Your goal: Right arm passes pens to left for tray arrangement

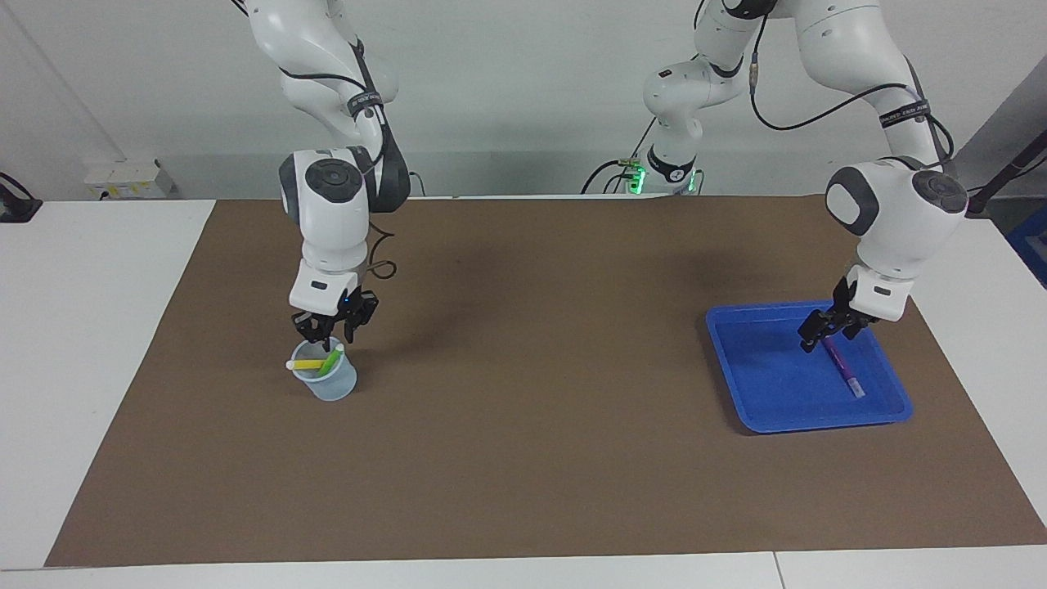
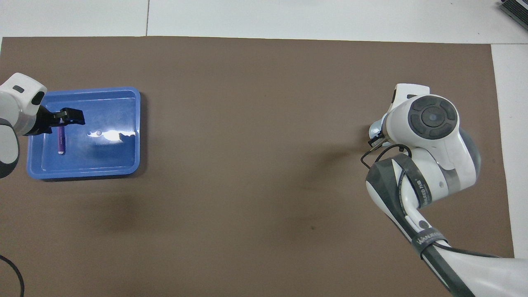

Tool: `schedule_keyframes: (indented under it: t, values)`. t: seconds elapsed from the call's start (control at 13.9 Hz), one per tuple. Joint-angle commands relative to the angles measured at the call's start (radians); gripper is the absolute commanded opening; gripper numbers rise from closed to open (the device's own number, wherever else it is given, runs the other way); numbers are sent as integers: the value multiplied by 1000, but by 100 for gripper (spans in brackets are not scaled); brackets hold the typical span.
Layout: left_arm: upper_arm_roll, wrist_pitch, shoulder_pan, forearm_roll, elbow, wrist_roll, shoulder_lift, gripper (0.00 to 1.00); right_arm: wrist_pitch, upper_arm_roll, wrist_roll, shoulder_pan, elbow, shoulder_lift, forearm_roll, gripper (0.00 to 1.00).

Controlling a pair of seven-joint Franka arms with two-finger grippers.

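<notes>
— How many pens are counted?
— Three: one purple pen [image 1: 842, 370] lies in the blue tray [image 1: 752, 393], released beneath the parted left gripper [image 1: 828, 331]; a yellow pen [image 1: 307, 364] and a green pen [image 1: 330, 359] stand in one translucent cup [image 1: 331, 384].
— And the right gripper [image 1: 334, 330]?
— It is held over the cup, spread, grasping nothing.

Looks like a robotics lab – two white arms [image 1: 335, 204] bolted at a white table [image 1: 90, 327] covered by a brown mat [image 1: 523, 458], bare white wall [image 1: 507, 90], cables and a green-lit control box [image 1: 636, 176] at the back.
</notes>
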Motion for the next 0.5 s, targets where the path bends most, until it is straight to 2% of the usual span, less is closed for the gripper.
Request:
schedule_keyframes:
  t: [0.0,0.14,0.29,0.43]
  values:
    - [11,-25,-17,8,-5,-33,-16,100,22,2,-26,-8,14,14,-23,42]
    - [11,-31,-15,8,-8,-45,-18,100,22,2,-26,-10,16,15,-22,39]
    - [11,-31,-17,8,-8,-45,-19,100,26,2,-27,-10,14,15,-22,32]
    - [11,-28,-17,8,-8,-47,-18,100,26,2,-27,-13,14,15,-22,31]
